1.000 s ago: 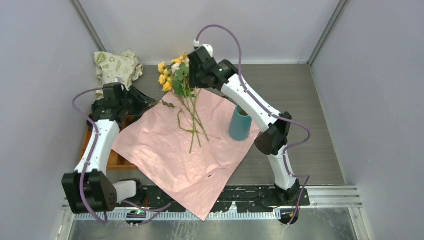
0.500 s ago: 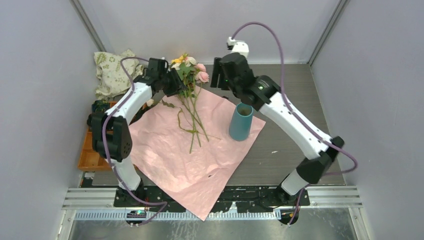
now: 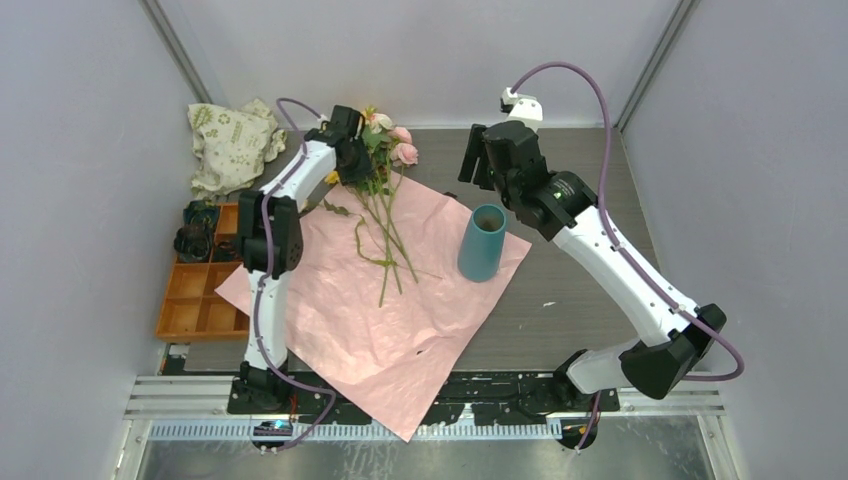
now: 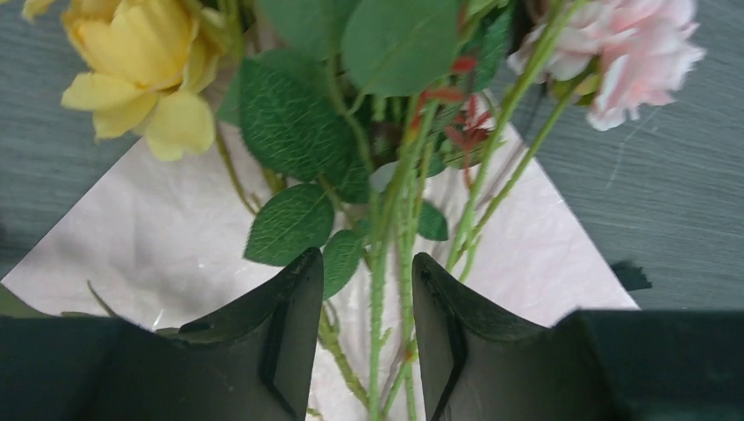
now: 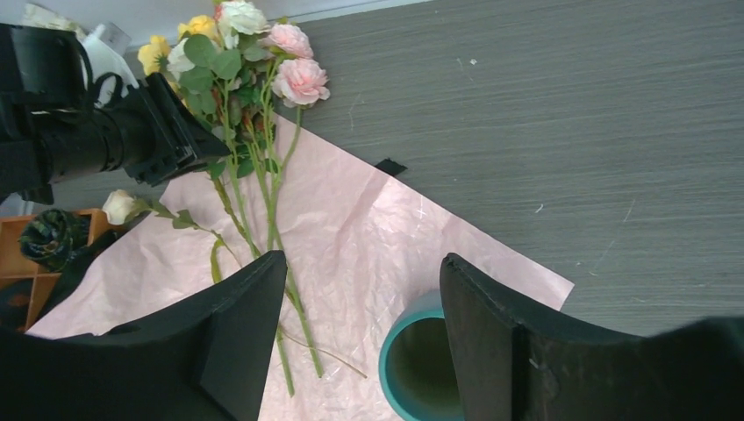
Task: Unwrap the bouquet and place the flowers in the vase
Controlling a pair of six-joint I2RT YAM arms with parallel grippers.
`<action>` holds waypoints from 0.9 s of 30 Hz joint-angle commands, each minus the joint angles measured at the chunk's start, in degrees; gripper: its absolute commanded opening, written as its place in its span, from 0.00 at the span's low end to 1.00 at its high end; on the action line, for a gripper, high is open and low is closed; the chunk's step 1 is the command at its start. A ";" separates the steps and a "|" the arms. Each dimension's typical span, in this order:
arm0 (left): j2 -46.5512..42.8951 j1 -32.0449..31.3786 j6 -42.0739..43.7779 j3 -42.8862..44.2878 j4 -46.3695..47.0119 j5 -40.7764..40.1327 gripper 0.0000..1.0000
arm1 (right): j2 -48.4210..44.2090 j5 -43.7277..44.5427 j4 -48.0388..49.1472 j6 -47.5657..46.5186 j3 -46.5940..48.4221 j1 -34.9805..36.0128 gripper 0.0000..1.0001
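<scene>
L arm's swung in: left gripper now straddles the stems of the flowers, jaws apart, no pinch yet. Meanwhile right gripper has backed off above the vase, wide open, empty. Flowers lie on flat pink paper, so unwrap's prob done, pickup next.

Bright, even light; soft shadows.
</scene>
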 commanded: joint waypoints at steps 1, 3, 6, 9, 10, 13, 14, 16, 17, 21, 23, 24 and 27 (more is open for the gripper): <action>2.26 -1.76 1.69 8.00 -3.61 -3.55 0.43 | -2.42 -1.57 3.44 -0.18 -1.14 -1.47 0.70; 3.01 -2.08 1.71 8.83 -3.59 -3.76 0.43 | -2.49 -2.61 3.72 0.28 -2.12 -1.98 0.70; 4.07 -2.39 1.58 8.98 -3.50 -4.21 0.43 | -2.56 -4.56 4.11 1.01 -3.52 -2.88 0.70; 5.53 -2.46 1.36 8.86 -3.91 -4.61 0.43 | -2.56 -5.79 4.28 1.67 -4.55 -3.86 0.70; 5.90 -2.47 1.36 8.81 -3.89 -4.66 0.43 | -2.64 -6.18 4.25 1.87 -4.80 -4.26 0.70; 7.41 -2.47 1.48 9.03 -3.89 -4.66 0.42 | -3.03 -7.25 4.59 2.52 -5.92 -5.22 0.70; 8.00 -2.47 1.52 9.44 -4.00 -4.66 0.42 | -3.22 -7.53 4.73 2.71 -6.30 -5.55 0.70; 9.41 -2.47 1.69 10.98 -4.64 -4.88 0.40 | -3.53 -7.90 5.03 3.23 -7.00 -6.01 0.70; 10.31 -2.47 1.80 11.92 -5.03 -4.84 0.36 | -3.86 -8.15 5.20 3.42 -7.41 -6.19 0.70; 10.14 -2.53 2.03 13.28 -5.59 -4.38 0.13 | -4.94 -8.32 5.62 4.01 -8.84 -6.56 0.70; 8.07 -2.76 1.99 12.11 -5.08 -4.66 0.04 | -5.60 -8.37 5.99 4.15 -9.77 -6.69 0.69; 6.77 -2.92 2.12 11.01 -4.75 -5.12 0.01 | -5.82 -8.47 6.19 4.24 -10.09 -6.73 0.69; 1.48 -3.52 2.53 7.91 -3.37 -6.32 0.00 | -6.21 -8.84 6.31 4.46 -10.73 -6.78 0.69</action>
